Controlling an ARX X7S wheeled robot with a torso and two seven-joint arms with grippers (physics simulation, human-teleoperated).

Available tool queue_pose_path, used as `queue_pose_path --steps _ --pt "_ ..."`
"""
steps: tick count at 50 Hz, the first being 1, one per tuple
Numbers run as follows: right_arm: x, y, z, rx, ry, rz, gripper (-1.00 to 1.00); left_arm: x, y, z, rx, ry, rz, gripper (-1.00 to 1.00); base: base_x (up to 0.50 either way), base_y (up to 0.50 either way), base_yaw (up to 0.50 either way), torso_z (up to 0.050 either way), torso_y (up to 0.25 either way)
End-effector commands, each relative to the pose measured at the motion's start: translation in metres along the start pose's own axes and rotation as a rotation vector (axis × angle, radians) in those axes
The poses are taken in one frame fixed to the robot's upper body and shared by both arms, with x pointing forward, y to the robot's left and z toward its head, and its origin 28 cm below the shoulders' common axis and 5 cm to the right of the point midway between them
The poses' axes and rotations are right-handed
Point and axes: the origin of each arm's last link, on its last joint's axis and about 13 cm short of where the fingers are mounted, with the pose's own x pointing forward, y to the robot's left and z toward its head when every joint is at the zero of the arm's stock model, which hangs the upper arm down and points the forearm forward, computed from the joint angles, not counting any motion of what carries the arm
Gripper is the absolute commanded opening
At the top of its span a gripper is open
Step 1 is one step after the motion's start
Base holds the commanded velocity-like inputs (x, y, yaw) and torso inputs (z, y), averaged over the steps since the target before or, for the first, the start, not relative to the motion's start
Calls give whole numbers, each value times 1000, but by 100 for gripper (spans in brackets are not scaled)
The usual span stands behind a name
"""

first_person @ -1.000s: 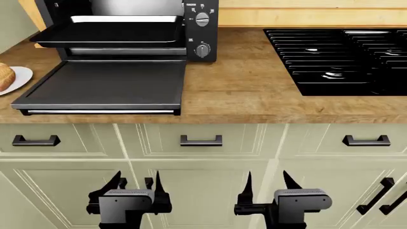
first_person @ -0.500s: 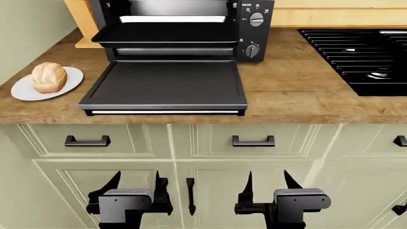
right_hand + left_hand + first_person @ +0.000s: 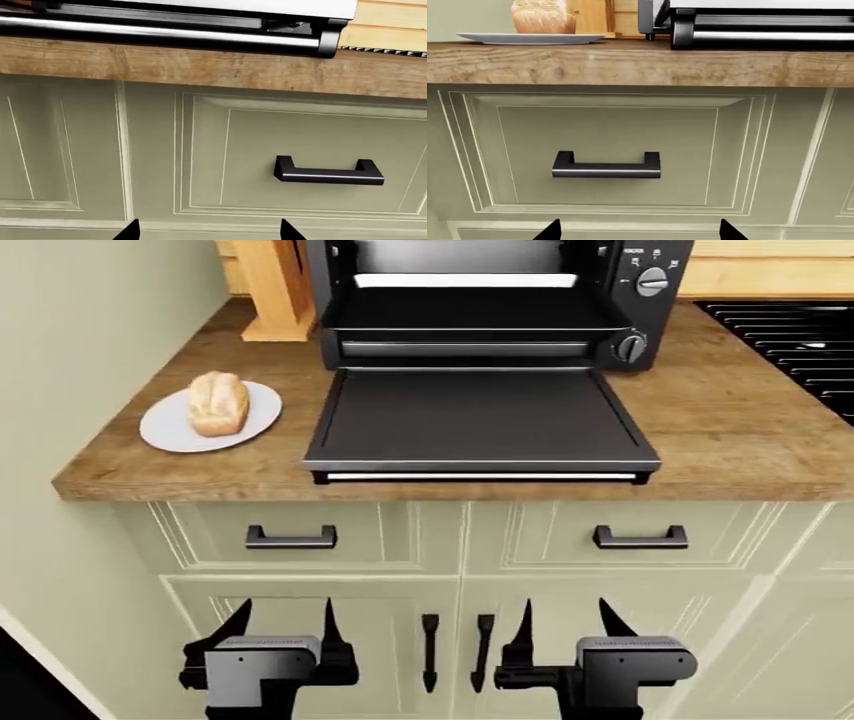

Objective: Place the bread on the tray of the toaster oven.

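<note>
Since a second ago our view has swung left: the toaster oven [image 3: 494, 300] and its dropped door [image 3: 481, 420] now sit at upper centre of the head frame instead of upper left, the plate [image 3: 211, 415] has come fully into sight, and the stove grates [image 3: 801, 340] have slid off toward the upper right corner.

We see the bread [image 3: 218, 402] resting on the plate at the left of the bench [image 3: 734, 430], just beside the open door and apart from it. We see the tray [image 3: 474, 312] pulled partway out of the oven mouth, above the door, with nothing on it.

Our left hand [image 3: 284, 625] and right hand [image 3: 561, 625] both hang low in the bottom of the head frame, in front of the cabinet doors and below the drawer handles [image 3: 291, 537]. Each has its fingers spread apart and holds nothing.

From the left wrist we look up at the bread [image 3: 543, 17] on its plate [image 3: 530, 38] over the bench edge [image 3: 627, 62]; from the right wrist we see the door's front bar [image 3: 167, 35] overhanging the bench [image 3: 267, 67].
</note>
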Motion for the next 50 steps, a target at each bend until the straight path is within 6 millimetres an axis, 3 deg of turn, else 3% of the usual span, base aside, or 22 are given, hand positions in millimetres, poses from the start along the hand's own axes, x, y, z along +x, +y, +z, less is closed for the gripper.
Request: queue_pose_path --steps 1,50 --pt "0 -1 -1 -5 4 -8 100 1 -2 2 -1 -5 -4 100 8 105 0 20 0" --pt "1 -1 -1 -6 13 -20 100 -1 0 0 7 -12 -5 100 0 3 0 47 0"
